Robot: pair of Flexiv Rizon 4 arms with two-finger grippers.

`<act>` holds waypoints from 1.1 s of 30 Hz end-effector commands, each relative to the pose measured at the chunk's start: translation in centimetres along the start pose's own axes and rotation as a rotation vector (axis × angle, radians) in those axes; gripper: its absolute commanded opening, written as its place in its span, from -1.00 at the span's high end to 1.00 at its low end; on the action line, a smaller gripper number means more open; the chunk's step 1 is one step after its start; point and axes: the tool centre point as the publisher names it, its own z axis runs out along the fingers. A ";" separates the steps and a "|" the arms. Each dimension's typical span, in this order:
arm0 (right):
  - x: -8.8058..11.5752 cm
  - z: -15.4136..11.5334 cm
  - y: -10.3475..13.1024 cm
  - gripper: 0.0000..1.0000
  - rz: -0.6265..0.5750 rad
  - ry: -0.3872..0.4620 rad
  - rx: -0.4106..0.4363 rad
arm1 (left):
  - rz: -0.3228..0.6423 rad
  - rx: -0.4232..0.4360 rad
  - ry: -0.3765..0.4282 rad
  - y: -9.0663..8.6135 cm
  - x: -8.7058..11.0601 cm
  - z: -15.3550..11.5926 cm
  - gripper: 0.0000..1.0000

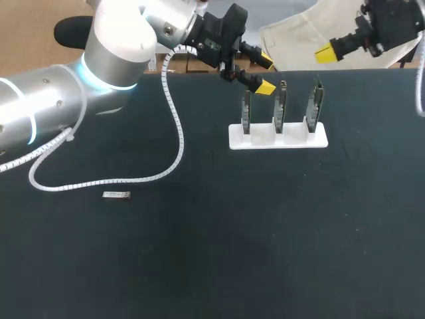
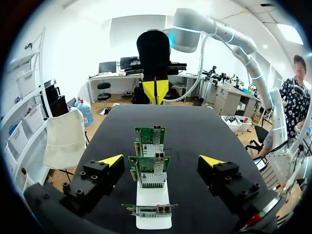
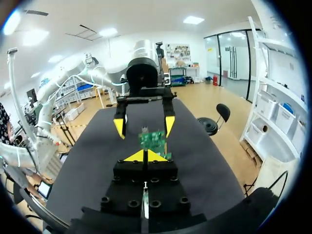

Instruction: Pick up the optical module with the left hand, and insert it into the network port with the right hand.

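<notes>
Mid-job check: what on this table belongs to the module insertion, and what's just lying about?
Job: module; three cards with ports, upright in the stand; left gripper, open; right gripper, shut.
Lying about: the left arm's cable, trailing over the table.

Bright, even overhead light; sheen on left arm (image 1: 40, 100); table (image 1: 212, 252) dark, shadows faint.
</notes>
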 end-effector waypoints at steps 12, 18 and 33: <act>2.8 -2.2 0.4 1.00 0.032 0.051 -0.045 | 0.001 -0.001 -0.001 0.0 0.0 0.0 -1.00; 3.8 -2.7 0.1 1.00 0.042 0.080 -0.032 | 0.001 -0.001 -0.001 0.0 0.0 0.0 -1.00; 4.9 -2.2 0.3 1.00 0.045 0.089 -0.017 | 0.001 -0.001 -0.001 0.0 0.0 0.0 -1.00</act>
